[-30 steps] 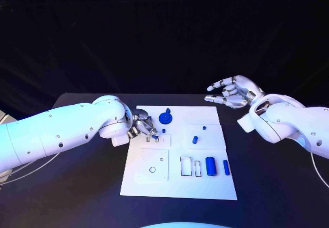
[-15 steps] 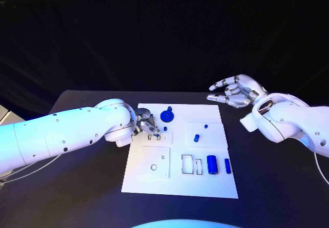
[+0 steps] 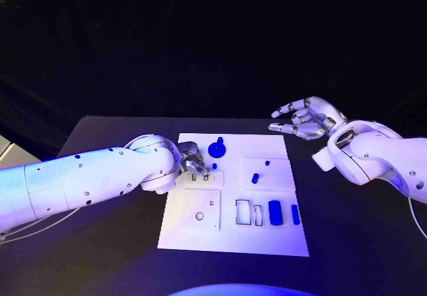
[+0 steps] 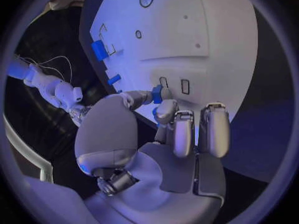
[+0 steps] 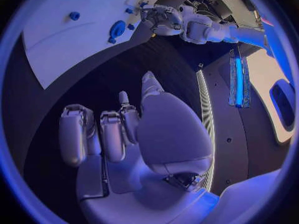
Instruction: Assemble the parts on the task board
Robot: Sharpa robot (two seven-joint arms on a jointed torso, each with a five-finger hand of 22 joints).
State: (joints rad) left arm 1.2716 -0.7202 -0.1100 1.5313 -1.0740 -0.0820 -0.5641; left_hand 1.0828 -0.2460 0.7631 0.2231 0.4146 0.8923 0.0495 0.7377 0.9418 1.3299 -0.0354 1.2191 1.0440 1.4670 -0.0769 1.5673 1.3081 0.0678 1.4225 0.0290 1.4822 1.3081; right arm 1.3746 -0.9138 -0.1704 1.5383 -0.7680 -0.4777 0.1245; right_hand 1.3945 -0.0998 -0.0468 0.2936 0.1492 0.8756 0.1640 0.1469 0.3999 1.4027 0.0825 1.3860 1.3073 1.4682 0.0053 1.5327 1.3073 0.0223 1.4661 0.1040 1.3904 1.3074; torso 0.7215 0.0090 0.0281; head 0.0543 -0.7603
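The white task board (image 3: 233, 237) lies in the middle of the table. My left hand (image 3: 190, 161) hovers at its left edge, just above two small rectangular slots (image 3: 200, 177). In the left wrist view it pinches a small blue part (image 4: 157, 93) between the thumb and a fingertip, close to those slots (image 4: 185, 86). A round blue knob (image 3: 217, 148), three small blue pegs (image 3: 255, 179), a blue cylinder (image 3: 275, 213) and a thin blue bar (image 3: 294, 214) rest on the board. My right hand (image 3: 305, 119) is raised beyond the board's far right corner, fingers spread and holding nothing.
A raised white square plate (image 3: 201, 210) with a small ring hole sits on the board's near left. Outlined rectangular recesses (image 3: 242, 211) lie beside the cylinder. Black table (image 3: 356, 246) surrounds the board. The right wrist view shows the board (image 5: 69, 50) and knob (image 5: 116, 30).
My left forearm has swung nearer to the board, and the hand has crept slightly toward the two slots. The right hand has barely moved.
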